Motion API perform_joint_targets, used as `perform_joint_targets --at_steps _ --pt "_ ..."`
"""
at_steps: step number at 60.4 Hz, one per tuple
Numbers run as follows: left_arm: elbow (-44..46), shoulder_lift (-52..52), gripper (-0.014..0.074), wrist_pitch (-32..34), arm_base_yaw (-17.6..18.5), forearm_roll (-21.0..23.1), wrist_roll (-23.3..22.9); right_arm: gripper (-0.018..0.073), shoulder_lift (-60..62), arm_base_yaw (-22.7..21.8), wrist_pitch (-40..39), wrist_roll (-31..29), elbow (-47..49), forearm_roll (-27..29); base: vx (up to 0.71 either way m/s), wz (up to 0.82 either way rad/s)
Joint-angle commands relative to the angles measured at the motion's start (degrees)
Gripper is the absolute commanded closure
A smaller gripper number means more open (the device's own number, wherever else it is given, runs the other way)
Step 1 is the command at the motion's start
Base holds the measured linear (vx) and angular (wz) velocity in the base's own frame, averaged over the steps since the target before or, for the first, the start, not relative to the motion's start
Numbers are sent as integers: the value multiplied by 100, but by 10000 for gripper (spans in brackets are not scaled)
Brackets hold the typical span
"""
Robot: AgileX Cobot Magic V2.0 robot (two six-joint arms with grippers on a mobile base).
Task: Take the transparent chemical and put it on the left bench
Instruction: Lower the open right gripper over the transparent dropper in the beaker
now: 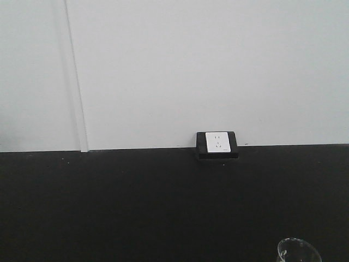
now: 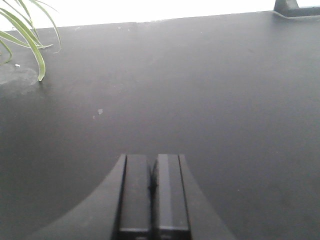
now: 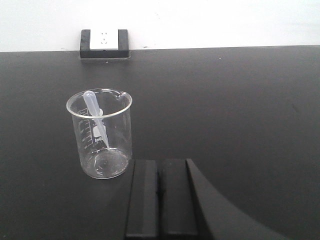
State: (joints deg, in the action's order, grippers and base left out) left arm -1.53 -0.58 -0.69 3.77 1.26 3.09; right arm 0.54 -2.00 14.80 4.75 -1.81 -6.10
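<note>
A small clear glass beaker (image 3: 100, 135) with a flared rim and white graduation marks stands upright on a black worktop (image 3: 225, 100). A plastic dropper leans inside it. My right gripper (image 3: 159, 162) is shut and empty, just right of the beaker's base and apart from it. In the front view only the beaker's rim (image 1: 297, 250) shows, at the bottom right. My left gripper (image 2: 152, 156) is shut and empty, low over bare black worktop. The left bench with white bins is out of view.
A white wall socket in a black housing (image 1: 217, 143) sits at the back edge of the worktop against the white wall; it also shows in the right wrist view (image 3: 104, 42). Green plant leaves (image 2: 30, 40) hang at the far left of the left wrist view.
</note>
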Motion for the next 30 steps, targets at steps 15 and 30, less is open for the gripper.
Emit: perform_joint_targets --at_steps 15,30 --pt "-93 -110 600 449 10 4 -45 567 67 -30 -485 -40 -33 -18 0 0" --pt "-93 -110 600 449 10 4 -45 567 67 -30 -485 -40 -33 -18 0 0"
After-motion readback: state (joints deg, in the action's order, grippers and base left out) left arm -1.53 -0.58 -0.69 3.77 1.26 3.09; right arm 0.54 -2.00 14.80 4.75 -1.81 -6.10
